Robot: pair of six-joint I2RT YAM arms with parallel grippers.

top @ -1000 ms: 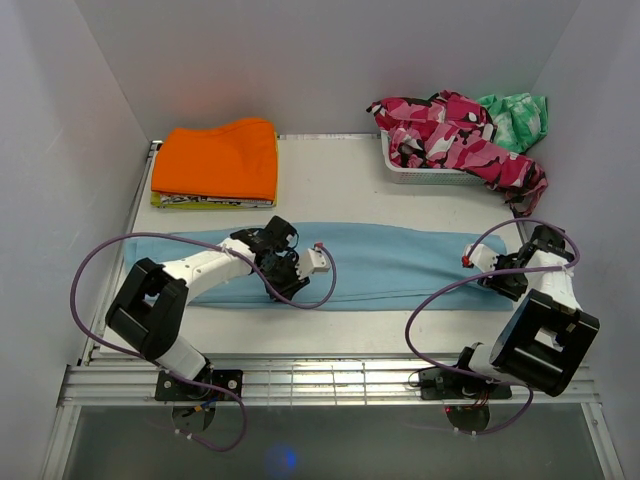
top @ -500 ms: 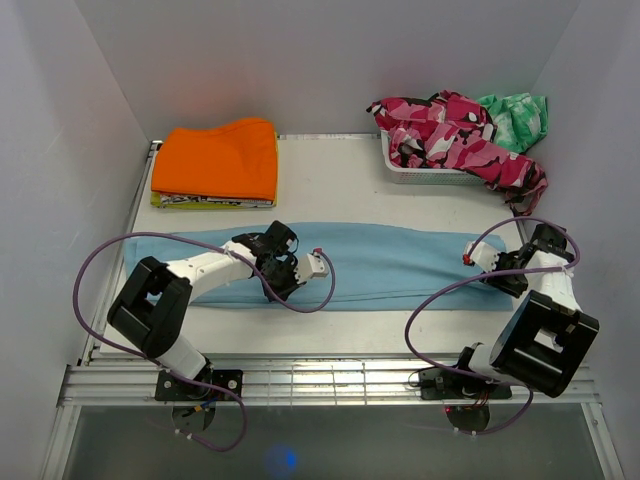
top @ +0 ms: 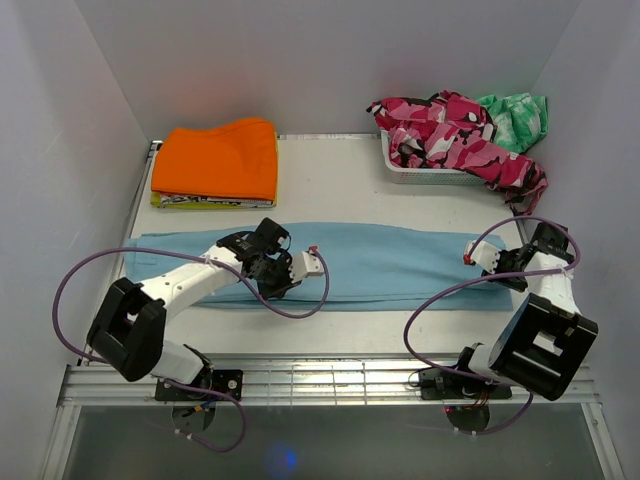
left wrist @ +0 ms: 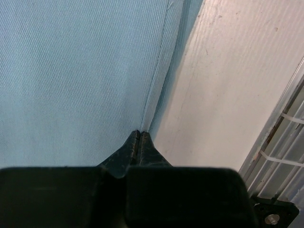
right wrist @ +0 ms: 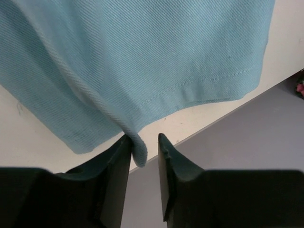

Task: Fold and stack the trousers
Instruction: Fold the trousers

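Light blue trousers (top: pixel 400 265) lie in a long band across the table, folded lengthwise. My left gripper (top: pixel 272 288) is shut on their near edge left of centre; in the left wrist view the closed jaws (left wrist: pixel 139 132) pinch the seam of the blue cloth (left wrist: pixel 71 71). My right gripper (top: pixel 505 282) is at the trousers' right end. In the right wrist view its jaws (right wrist: pixel 144 137) stand apart, with a fold of the blue hem (right wrist: pixel 142 47) between them, lying against the left finger only.
A folded orange garment (top: pixel 218 160) sits on a patterned one (top: pixel 200 201) at the back left. A white basket (top: pixel 430 172) at the back right holds pink camouflage (top: pixel 450 125) and green (top: pixel 515 112) clothes. A metal rail (top: pixel 330 380) runs along the near edge.
My left arm has swung to the left and its gripper has stayed at the trousers' near edge. The right arm has barely moved.
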